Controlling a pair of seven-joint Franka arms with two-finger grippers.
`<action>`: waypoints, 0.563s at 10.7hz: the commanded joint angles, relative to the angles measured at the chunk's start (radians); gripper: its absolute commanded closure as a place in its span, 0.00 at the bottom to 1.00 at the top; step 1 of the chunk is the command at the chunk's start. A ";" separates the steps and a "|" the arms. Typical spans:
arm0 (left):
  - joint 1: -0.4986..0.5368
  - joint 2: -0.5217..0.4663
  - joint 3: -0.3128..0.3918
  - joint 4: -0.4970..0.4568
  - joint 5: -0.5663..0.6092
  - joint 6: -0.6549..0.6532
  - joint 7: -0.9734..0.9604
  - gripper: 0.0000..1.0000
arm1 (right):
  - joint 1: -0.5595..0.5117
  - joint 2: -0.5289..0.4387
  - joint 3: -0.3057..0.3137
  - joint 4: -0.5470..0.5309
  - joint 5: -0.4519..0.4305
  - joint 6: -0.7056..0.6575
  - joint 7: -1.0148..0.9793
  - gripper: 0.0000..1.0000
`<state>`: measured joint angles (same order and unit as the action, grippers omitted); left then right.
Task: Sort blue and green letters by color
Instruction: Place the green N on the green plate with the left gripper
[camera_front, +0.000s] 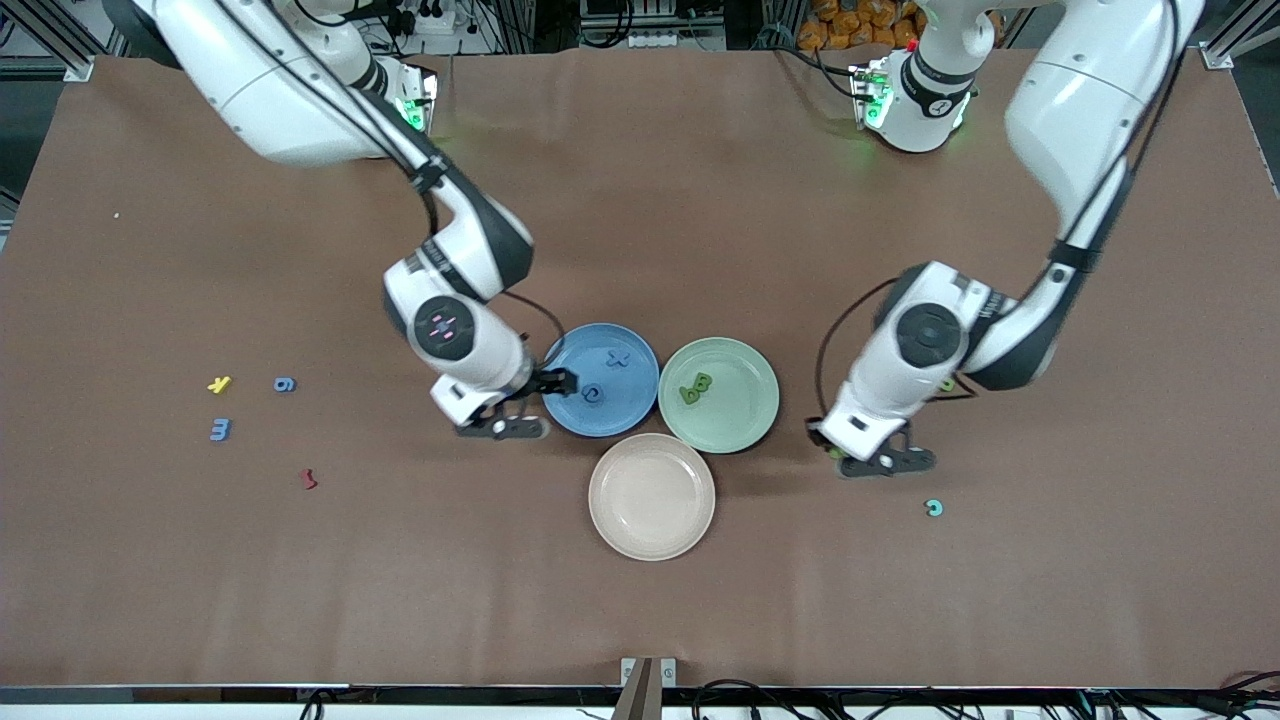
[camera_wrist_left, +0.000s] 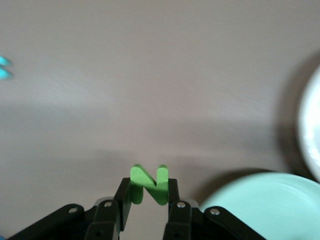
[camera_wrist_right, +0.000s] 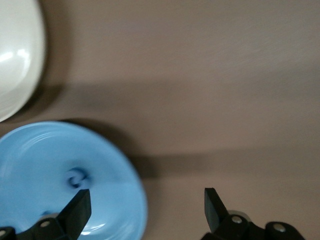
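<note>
Glossy blue plate (camera_front: 600, 380); matt brown table cover (camera_front: 900, 600).

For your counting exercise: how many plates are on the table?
3. The blue plate lies beside the green plate at mid-table; the beige plate lies nearer the front camera, below the gap between them. None seems hidden.

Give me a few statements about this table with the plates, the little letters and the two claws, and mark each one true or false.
1. The left claw grips a green N. True.
2. The right claw is clamped on a blue letter. False: its fingers are spread and hold nothing, over the edge of the blue plate.
3. The beige plate holds no letters. True.
4. The green plate holds blue letters. False: green letters lie in it.
5. The blue 9 lies in the blue plate. False: it lies on the table toward the right arm's end, beside the yellow K.
</note>
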<state>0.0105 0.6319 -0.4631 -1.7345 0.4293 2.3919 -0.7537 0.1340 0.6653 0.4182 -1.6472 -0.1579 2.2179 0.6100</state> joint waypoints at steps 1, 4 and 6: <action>-0.182 -0.003 0.004 0.030 0.016 -0.013 -0.316 1.00 | -0.135 -0.061 0.014 -0.074 -0.044 -0.070 -0.187 0.00; -0.239 0.025 0.007 0.038 0.013 -0.011 -0.389 0.62 | -0.331 -0.113 0.020 -0.163 -0.132 -0.041 -0.420 0.00; -0.218 0.023 0.012 0.030 0.028 -0.013 -0.388 0.00 | -0.491 -0.121 0.060 -0.230 -0.127 -0.004 -0.571 0.00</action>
<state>-0.2303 0.6419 -0.4602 -1.7169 0.4293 2.3892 -1.1257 -0.1771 0.5942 0.4189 -1.7591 -0.2694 2.1619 0.1814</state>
